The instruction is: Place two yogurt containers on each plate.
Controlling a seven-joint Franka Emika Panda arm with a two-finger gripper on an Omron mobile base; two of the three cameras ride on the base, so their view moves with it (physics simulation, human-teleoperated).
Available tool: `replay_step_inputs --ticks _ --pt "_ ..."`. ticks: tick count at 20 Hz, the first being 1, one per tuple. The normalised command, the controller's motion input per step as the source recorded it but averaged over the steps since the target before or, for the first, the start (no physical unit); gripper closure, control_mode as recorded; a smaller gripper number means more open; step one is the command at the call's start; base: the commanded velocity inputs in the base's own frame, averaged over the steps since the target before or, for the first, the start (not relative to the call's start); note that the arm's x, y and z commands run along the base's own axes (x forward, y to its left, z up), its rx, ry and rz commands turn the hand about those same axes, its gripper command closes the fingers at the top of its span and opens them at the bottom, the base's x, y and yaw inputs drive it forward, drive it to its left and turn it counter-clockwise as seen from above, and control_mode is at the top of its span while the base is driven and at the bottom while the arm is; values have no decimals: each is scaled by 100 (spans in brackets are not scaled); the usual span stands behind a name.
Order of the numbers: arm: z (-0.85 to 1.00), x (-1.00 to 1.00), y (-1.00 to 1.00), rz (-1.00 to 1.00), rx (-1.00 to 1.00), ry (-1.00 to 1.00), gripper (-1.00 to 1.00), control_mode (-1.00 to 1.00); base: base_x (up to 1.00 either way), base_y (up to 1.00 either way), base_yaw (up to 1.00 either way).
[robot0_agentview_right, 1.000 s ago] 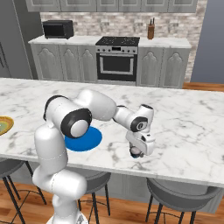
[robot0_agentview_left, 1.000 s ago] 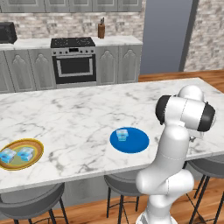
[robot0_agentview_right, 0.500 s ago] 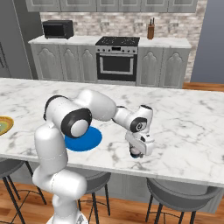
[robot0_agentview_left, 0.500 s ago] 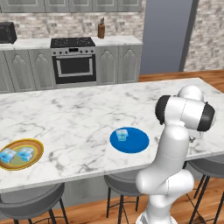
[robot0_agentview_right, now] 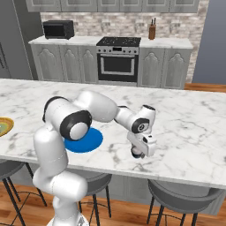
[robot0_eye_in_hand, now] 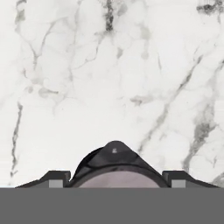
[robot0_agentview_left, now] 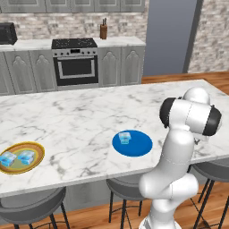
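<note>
Two plates sit on the white marble island counter [robot0_agentview_left: 80, 120]. The gold-rimmed plate [robot0_agentview_left: 21, 157], at about 8 o'clock in the left base view, carries two yogurt containers [robot0_agentview_left: 17, 158] side by side on its pale green centre. The blue plate [robot0_agentview_left: 132, 143], near the counter's front edge at about 5 o'clock from the frame centre, carries one yogurt container [robot0_agentview_left: 125, 137] on its left portion. That makes three containers on plates. In the right base view, part of the blue plate shows behind the arm's shoulder, and the gold rim of the other plate shows at the left frame edge, at 9 o'clock. The arm reaches out to 3 o'clock of the blue plate, and the gripper [robot0_agentview_right: 137, 152] points down at the counter near its front edge, with a small dark rounded object [robot0_agentview_right: 136, 153] at its tip. In the hand view, a dark round-topped object [robot0_eye_in_hand: 114, 166] sits low between the two finger tips [robot0_eye_in_hand: 55, 178], over bare marble. Whether the jaws are pressing on it or merely flanking it cannot be told. Three stools [robot0_agentview_left: 27, 210] stand under the counter's front edge across the two base views.
</note>
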Motion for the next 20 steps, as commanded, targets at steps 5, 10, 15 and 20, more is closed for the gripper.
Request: replay_step_inputs --ticks 5,10,15,20 --pt "51 -3 41 0 0 -6 100 -100 0 0 0" --pt "30 2 78 0 -2 1 100 -100 0 0 0" --pt "24 8 85 0 0 3 100 -100 0 0 0" --pt "4 3 81 0 0 0 100 -100 0 0 0"
